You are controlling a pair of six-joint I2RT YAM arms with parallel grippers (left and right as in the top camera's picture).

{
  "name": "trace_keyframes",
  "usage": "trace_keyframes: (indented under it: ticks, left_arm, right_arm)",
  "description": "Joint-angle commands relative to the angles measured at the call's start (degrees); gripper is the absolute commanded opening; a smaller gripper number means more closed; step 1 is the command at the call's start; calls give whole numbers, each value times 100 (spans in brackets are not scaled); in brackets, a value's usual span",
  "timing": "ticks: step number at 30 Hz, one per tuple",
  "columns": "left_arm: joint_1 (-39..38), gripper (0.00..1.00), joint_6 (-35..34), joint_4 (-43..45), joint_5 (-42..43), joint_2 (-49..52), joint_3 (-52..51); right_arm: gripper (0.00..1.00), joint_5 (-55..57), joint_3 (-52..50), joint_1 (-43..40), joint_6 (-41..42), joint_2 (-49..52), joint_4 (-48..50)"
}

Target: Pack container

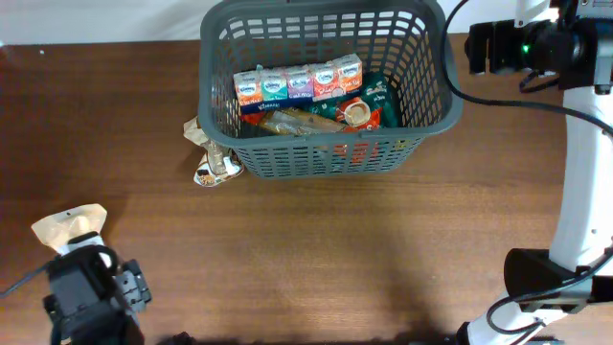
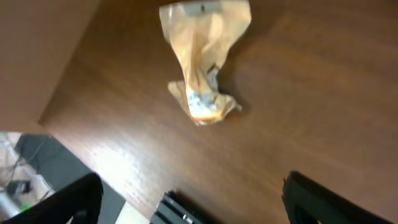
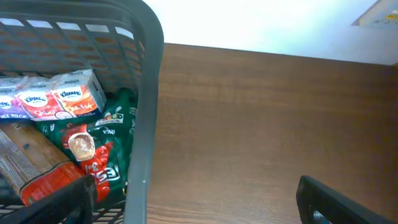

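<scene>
Right gripper [image 3: 196,202] nearest, jaws wide apart with nothing between, hanging just beside the container [image 1: 326,158], this one standing at the far middle of the table [image 1: 335,259] and holding already a row of cartons [image 1: 299,83], a green pouch [image 1: 372,103] and a brown pack [image 1: 287,122]. Judged well along but not finished: one crumpled pouch [image 1: 209,158] outside against the wall on the left side, one tan bag [image 2: 202,62] well apart, under the left gripper [image 2: 199,202], jaws also spread and empty. Far rim cut off in overhead view, crumpled pouch partly hidden behind the wall, its print too small to read.
</scene>
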Motion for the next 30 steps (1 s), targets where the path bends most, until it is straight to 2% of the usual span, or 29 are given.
trace_keyframes:
  ticks: [1, 6, 11, 16, 19, 24, 26, 30]
  left_arm:
    - [26, 86, 195, 317, -332, 280, -142]
    - [339, 86, 116, 1049, 398, 1322, -142]
    - [1034, 86, -634, 1840, 592, 2708, -142]
    - [1648, 86, -621, 2527, 1241, 3700, -142]
    - [1908, 86, -120, 2935, 1731, 4138, -142]
    - [2116, 85, 424, 3379, 1958, 4728, -142]
    - [2162, 85, 846, 3600, 2218, 5106, -142]
    - [2208, 82, 973, 3845, 2221, 5608, -142]
  right_arm:
    - [99, 48, 28, -44, 48, -146, -33]
    - [99, 48, 28, -46, 50, -160, -87]
    - [99, -127, 28, -214, 81, -282, -184]
    - [99, -592, 28, -540, 92, -444, -240]
    - [99, -789, 28, -691, 92, -514, -275]
    - [99, -837, 28, -719, 90, -538, -273]
    - [99, -837, 28, -719, 90, -538, -273]
    - [99, -837, 28, -719, 90, -549, -273]
